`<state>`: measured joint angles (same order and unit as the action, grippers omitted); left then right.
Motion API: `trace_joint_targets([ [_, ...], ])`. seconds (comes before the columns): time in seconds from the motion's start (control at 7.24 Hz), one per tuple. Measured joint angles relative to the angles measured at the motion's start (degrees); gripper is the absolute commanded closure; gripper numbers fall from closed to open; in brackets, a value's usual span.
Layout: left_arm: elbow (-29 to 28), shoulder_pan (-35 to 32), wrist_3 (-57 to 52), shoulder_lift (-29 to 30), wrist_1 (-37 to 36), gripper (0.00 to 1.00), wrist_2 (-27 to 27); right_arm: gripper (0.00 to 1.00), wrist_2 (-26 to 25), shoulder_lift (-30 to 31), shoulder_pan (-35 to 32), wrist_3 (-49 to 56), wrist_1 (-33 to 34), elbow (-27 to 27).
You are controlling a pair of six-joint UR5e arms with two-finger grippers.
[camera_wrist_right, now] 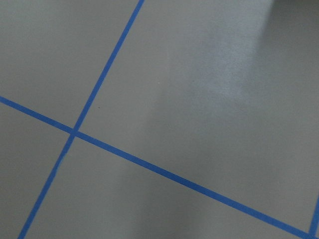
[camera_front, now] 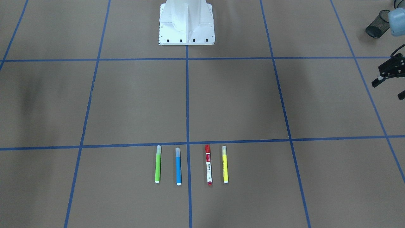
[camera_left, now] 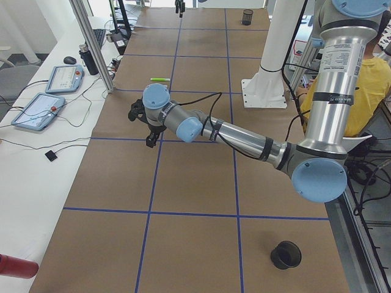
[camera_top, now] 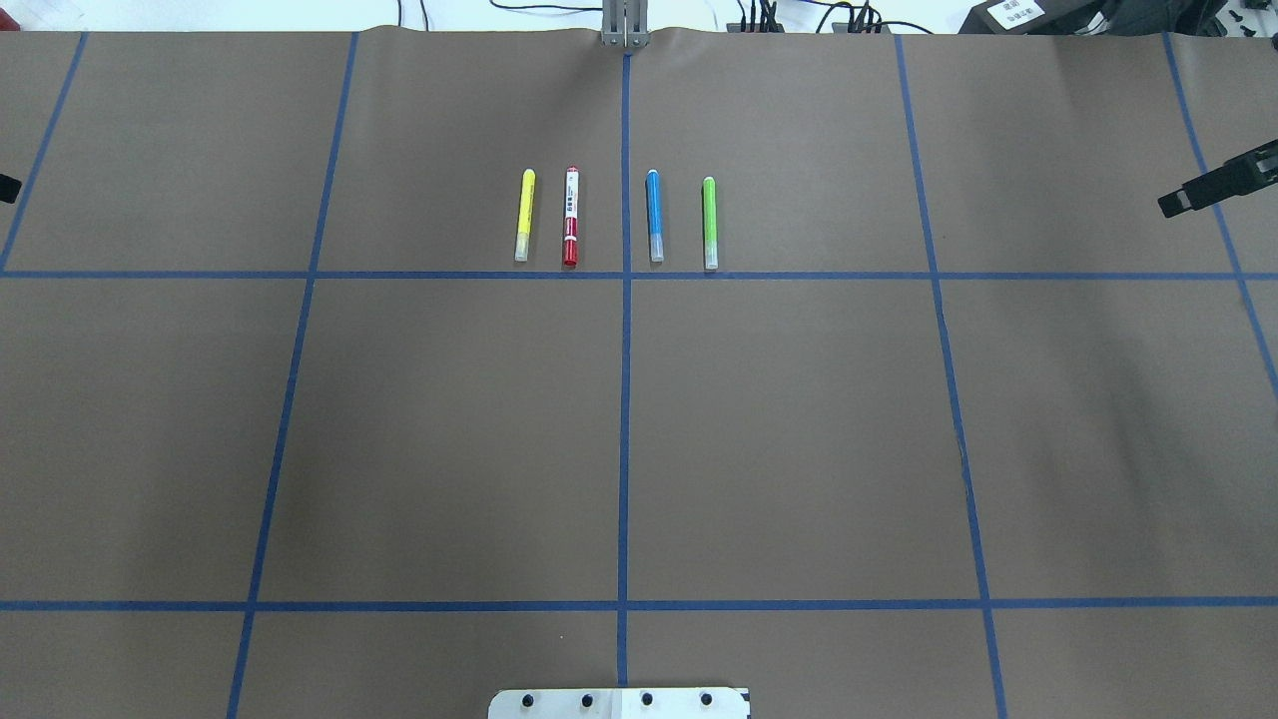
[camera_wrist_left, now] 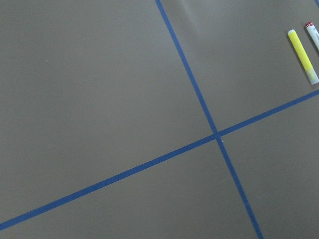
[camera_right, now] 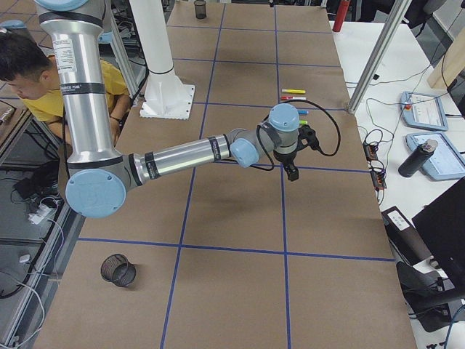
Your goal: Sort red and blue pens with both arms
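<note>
Four pens lie side by side in a row on the tabletop [camera_top: 799,449]. They are across it from the pedestal base [camera_top: 619,703], just beyond a cross tape line [camera_top: 399,275]. From the robot's left the order is first highlighter [camera_top: 523,215], marker [camera_top: 570,216], second highlighter [camera_top: 654,215], third highlighter [camera_top: 710,222]. The central tape line [camera_top: 625,399] runs between the marker and the second highlighter. The left gripper [camera_front: 389,85] and right gripper [camera_top: 1213,188] hang well apart from the pens, toward opposite ends. The left-end cup [camera_left: 286,254] and right-end cup [camera_right: 118,270] stand near those ends.

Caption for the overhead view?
Yellow highlighter, red-capped white marker, blue highlighter, green highlighter: parallel, two each side of blue centre tape.
</note>
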<state>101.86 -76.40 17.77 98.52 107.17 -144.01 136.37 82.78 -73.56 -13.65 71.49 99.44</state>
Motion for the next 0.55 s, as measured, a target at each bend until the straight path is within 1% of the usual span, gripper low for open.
trace_joint_targets([
  [0.28,-2.9,7.4,10.5,8.2,-0.5,0.00,1.1,0.00,0.0,-0.9,2.2,-2.1,0.0,-0.2],
  [0.55,-8.2,15.3,19.1,16.8,-0.6,0.00,7.0,0.00,-0.1,-1.0,2.6,-2.4,0.0,-0.2],
])
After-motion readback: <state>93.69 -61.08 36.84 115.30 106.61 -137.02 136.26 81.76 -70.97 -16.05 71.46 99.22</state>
